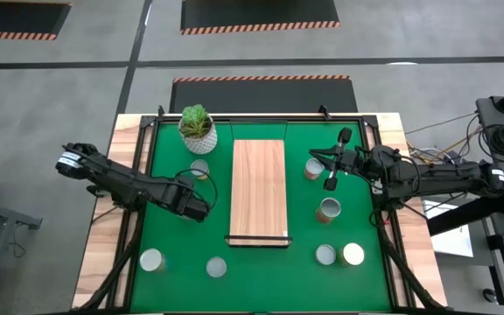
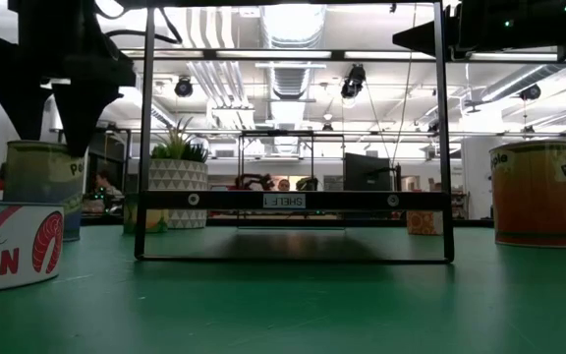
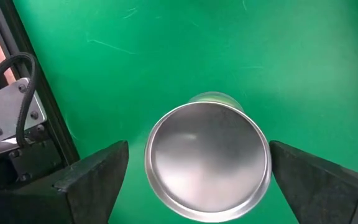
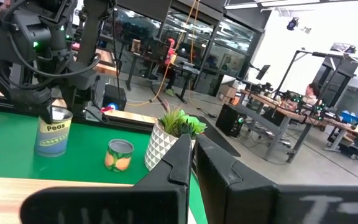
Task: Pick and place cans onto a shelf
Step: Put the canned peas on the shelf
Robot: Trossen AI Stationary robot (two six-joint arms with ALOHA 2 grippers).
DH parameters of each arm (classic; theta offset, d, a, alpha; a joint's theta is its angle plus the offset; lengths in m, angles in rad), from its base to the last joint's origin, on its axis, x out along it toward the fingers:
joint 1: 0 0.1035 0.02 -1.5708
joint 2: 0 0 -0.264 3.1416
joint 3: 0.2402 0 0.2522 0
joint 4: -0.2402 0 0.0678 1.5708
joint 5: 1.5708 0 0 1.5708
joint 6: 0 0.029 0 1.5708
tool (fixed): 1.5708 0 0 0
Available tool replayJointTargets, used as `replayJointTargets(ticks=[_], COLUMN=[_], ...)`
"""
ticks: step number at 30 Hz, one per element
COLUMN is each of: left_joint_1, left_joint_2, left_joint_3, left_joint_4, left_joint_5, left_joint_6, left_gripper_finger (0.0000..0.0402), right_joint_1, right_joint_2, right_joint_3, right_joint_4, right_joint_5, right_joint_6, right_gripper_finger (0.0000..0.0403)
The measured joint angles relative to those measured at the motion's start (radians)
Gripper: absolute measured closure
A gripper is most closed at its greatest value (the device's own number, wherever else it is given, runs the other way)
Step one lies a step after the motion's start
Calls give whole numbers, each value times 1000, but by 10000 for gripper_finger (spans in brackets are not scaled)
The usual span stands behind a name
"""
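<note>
While left gripper point(image 3: 197, 180) hangs wide open astride the can point(image 3: 207, 160) on green mat point(image 1: 173, 241) left of shelf point(image 1: 259, 192), nothing gripped: lower squarely, centre, then close. Right gripper point(image 1: 329, 172) shut, empty, waiting beyond shelf.

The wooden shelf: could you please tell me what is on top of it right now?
Nothing rests on the shelf; its wooden top is bare. The cans stand around it on the green mat. Beneath the board is empty.
</note>
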Motion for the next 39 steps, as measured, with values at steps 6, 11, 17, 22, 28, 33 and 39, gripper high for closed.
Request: replayJointTargets(ticks=[6, 11, 17, 22, 28, 33, 39], left_joint_1=[-7, -9, -9, -9, 9, 46, 103], left_joint_2=[0, 0, 0, 0, 0, 0, 20], left_joint_3=[-48, -49, -29, 91, 314, 466, 560], left_joint_4=[82, 84, 82, 80, 48, 47, 61], left_joint_5=[0, 0, 33, 88, -38, -160, -237], left_joint_6=[0, -2, 9, 98, 281, 444, 649], left_gripper_finger=[39, 71, 100, 84, 84, 84, 84], right_joint_1=[0, 0, 0, 0, 0, 0, 0], right_joint_2=[0, 0, 0, 0, 0, 0, 0], right_joint_3=[0, 0, 0, 0, 0, 1, 2], right_joint_4=[0, -1, -2, -3, -3, -4, -5], right_joint_5=[0, 0, 0, 0, 0, 0, 0], right_joint_6=[0, -7, -7, -14, -27, -32, -32], right_gripper_finger=[390, 390, 390, 390, 390, 390, 390])
